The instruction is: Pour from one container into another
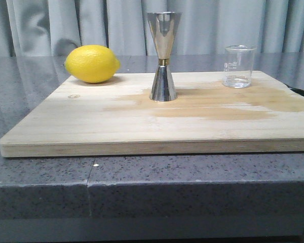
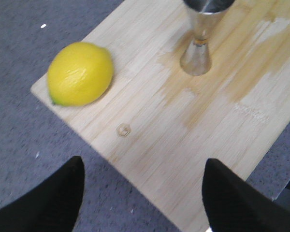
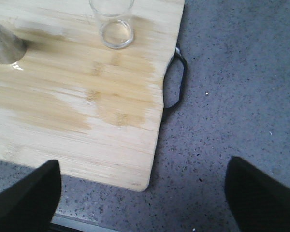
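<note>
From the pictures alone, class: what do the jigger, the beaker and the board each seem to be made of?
Jigger: looks like polished steel, mirror-bright with reflections and a thin gold band at the waist.
Beaker: seems clear glass, see-through with faint printed marks; clear plastic cannot be excluded.
Board: pale wood, perhaps bamboo, with straight grain and darker patches that look damp.

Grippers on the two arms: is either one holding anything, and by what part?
Nothing is held. The left gripper and right gripper are both open and empty; the beaker stands untouched.

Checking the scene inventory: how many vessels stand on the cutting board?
2: the steel jigger near the board's middle, and the glass beaker toward its right far corner. Nothing seems hidden.
</note>
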Robot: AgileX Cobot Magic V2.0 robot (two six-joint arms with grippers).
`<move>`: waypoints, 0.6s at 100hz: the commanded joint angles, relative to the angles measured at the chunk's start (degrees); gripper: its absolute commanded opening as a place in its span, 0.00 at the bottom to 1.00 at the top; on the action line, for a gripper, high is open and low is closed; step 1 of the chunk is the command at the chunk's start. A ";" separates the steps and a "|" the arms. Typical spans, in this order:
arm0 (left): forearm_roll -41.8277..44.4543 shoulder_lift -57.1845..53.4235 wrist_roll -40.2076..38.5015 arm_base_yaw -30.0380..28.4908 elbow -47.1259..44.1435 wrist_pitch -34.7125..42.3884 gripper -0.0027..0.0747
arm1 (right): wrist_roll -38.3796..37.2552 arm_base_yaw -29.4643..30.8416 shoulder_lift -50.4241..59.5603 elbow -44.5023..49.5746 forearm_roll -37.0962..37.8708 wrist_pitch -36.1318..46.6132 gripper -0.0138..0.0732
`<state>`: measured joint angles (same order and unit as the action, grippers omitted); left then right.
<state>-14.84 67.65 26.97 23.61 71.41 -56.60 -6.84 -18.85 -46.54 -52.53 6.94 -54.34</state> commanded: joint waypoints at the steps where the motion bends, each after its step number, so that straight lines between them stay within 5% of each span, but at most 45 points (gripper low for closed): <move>1: 5.53 -5.82 -8.51 -0.14 -0.23 0.96 0.65 | -1.00 0.12 1.81 -1.28 1.23 4.05 0.86; 25: 19.09 -22.83 -23.36 -0.14 -13.59 6.20 0.65 | -3.45 0.12 9.90 3.26 1.21 10.86 0.86; 60: 16.24 -38.31 -24.74 -0.14 -27.50 11.58 0.64 | -3.45 0.12 18.49 11.59 0.96 13.44 0.86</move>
<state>2.61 30.34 3.07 23.61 44.27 -50.46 -10.20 -18.85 -28.64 -40.46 7.22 -45.70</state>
